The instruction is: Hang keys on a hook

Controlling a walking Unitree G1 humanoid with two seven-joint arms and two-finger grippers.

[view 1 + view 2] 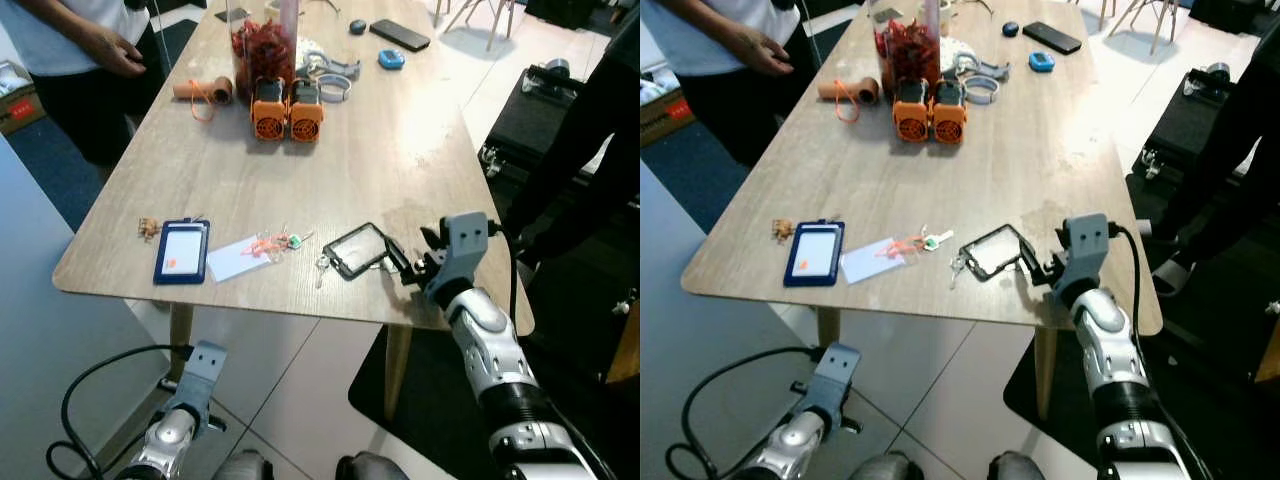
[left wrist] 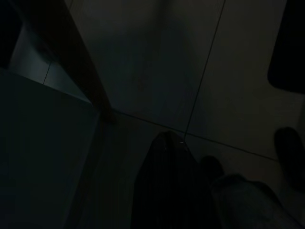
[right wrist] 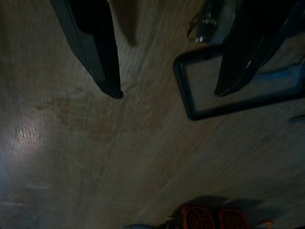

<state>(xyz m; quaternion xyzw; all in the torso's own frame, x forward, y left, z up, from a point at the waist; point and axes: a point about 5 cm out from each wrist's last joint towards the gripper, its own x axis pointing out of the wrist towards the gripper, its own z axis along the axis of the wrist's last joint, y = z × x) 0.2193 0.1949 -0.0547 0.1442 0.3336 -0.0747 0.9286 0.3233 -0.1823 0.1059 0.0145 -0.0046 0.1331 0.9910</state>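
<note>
Right gripper (image 1: 412, 262) sits low at the table's (image 1: 400, 150) near edge, lower right of the head view, fingers (image 3: 106, 62) apart and clamped on nothing. Keys (image 1: 322, 264) lie at lower centre, touching the left end of the black-framed card holder (image 1: 355, 249); in the right wrist view one finger tip rests over the holder's frame, the other on bare wood. My read: approach step, grasp not yet made. To do it well, shift toward the metal cluster rather than the frame, come down flat, and close on the ring. Room: bare wood beyond the holder, table edge just behind the wrist, so don't drag the keys toward it. Blue badge (image 1: 181, 250) and white card (image 1: 239, 258) sit well left. Left gripper (image 1: 205, 365) hangs idle below the table, fingers can't tell. No hook seen.
</note>
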